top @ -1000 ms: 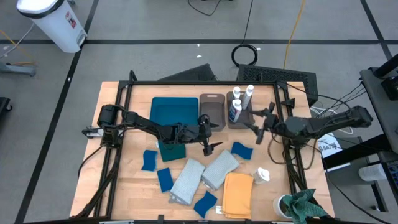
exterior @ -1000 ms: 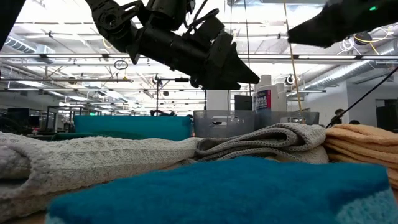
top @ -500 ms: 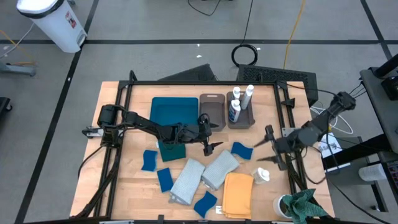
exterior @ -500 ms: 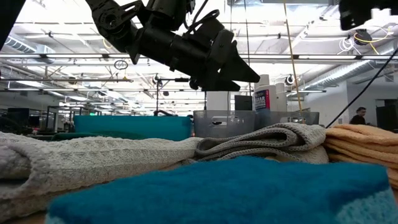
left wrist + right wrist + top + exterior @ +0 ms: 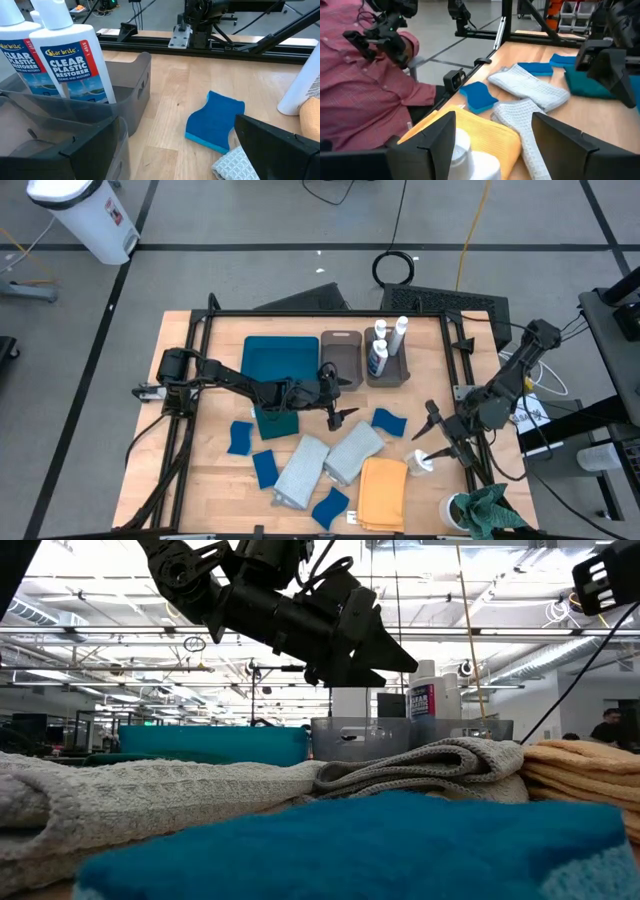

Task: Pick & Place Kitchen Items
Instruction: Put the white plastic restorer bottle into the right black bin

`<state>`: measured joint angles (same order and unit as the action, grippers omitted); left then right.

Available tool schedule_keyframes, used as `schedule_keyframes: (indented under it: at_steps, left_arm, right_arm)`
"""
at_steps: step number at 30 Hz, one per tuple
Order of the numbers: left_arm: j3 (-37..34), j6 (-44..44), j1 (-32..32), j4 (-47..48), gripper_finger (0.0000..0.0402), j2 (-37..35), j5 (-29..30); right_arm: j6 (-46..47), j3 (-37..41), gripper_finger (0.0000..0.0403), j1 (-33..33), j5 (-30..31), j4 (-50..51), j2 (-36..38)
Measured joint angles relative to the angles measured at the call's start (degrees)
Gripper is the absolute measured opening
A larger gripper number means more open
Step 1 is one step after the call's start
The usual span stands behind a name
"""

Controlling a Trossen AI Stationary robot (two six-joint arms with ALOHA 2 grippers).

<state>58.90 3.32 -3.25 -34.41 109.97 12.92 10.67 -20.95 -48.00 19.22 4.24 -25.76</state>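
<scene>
Movement was all on the right: within the last second the right tool (image 5: pixel 437 442) had swung from beside the far bin (image 5: pixel 386 364), where bottles (image 5: pixel 378 358) stood, to hang over the lone bottle (image 5: pixel 421 462) standing on the surface (image 5: pixel 200 480) at the near right, next to the yellow cloth (image 5: pixel 382 493). That suggested this bottle was the next pick. Its fingers were partly open, straddling the bottle and gripping nothing. The left tool (image 5: pixel 333 412) hung unchanged mid-surface above the grey cloths (image 5: pixel 328 457), released and empty.
</scene>
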Motion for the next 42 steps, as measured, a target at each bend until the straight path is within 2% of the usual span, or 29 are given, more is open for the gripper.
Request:
schedule_keyframes:
  at_steps: [6, 12, 16, 20, 30, 35, 42]
  left_arm:
    - [0.0, 0.0, 0.2, 0.0, 0.0397, 0.0, 0.0]
    - [0.0, 0.0, 0.2, 0.0, 0.0397, 0.0, 0.0]
    - [0.0, 0.0, 0.2, 0.0, 0.0397, 0.0, 0.0]
    - [0.0, 0.0, 0.2, 0.2, 0.0397, 0.0, 0.0]
    - [0.0, 0.0, 0.2, 0.4, 0.0397, 0.0, 0.0]
    - [0.0, 0.0, 0.2, 0.4, 0.0397, 0.0, 0.0]
    - [0.0, -0.1, 0.2, 0.4, 0.0397, 0.0, 0.0]
  right_arm:
    - [0.5, 0.4, 0.0233, -0.8, 0.0, -0.6, 0.0]
    - [-3.9, 0.5, 0.0233, -0.9, -0.2, -6.6, 0.0]
    - [-2.4, 0.6, 0.0233, -0.9, -0.7, -5.6, -0.1]
    - [-0.8, 2.0, 0.0233, -0.9, -4.6, -6.1, -0.5]
    - [-0.8, 4.5, 0.0224, -0.9, -4.5, -6.5, -0.5]
    - [-0.8, 4.5, 0.0208, -0.9, -6.0, -6.2, -0.5]
    - [-1.1, 4.5, 0.0164, -0.9, -7.4, -6.1, -0.6]
